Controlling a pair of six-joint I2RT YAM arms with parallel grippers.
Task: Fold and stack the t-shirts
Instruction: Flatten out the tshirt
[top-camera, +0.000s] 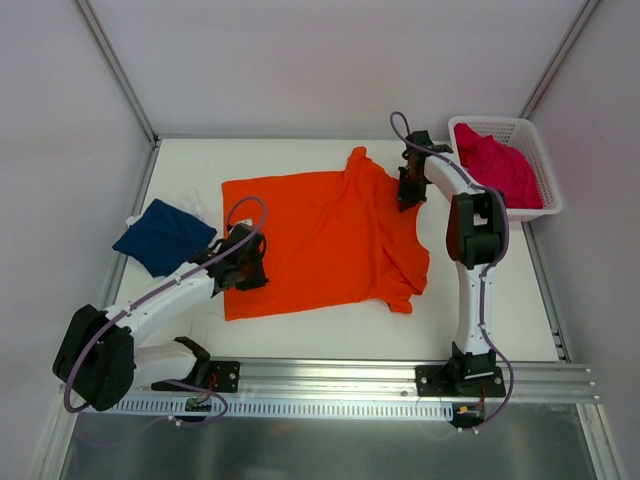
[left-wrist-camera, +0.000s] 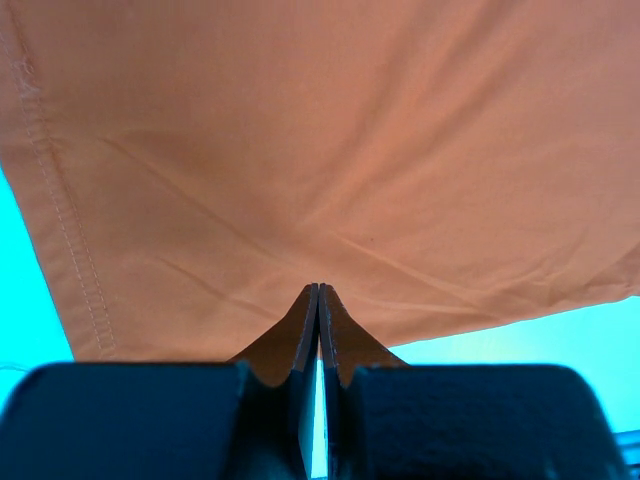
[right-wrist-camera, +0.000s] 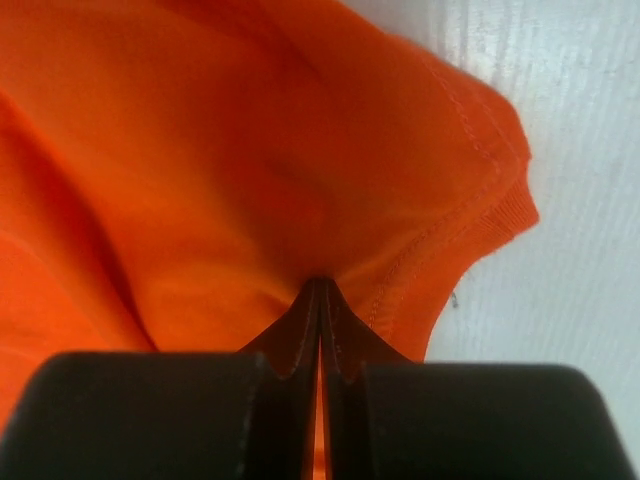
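The orange t-shirt (top-camera: 320, 240) lies spread across the middle of the table. My left gripper (top-camera: 243, 264) is at its near-left hem, and in the left wrist view it (left-wrist-camera: 318, 292) is shut above the orange cloth (left-wrist-camera: 330, 150), holding nothing. My right gripper (top-camera: 409, 192) is at the shirt's far right side by the raised sleeve. In the right wrist view it (right-wrist-camera: 320, 285) is shut on a puckered fold of the orange cloth (right-wrist-camera: 230, 170) beside a ribbed hem (right-wrist-camera: 505, 205). The navy t-shirt (top-camera: 163, 236) lies folded at the left. The magenta t-shirt (top-camera: 497, 165) is bunched in the basket.
The white mesh basket (top-camera: 545, 165) stands at the back right corner. Metal frame rails run along the table's left and right edges and an aluminium rail along the near edge (top-camera: 330, 375). White table (top-camera: 300, 330) shows in front of the orange shirt.
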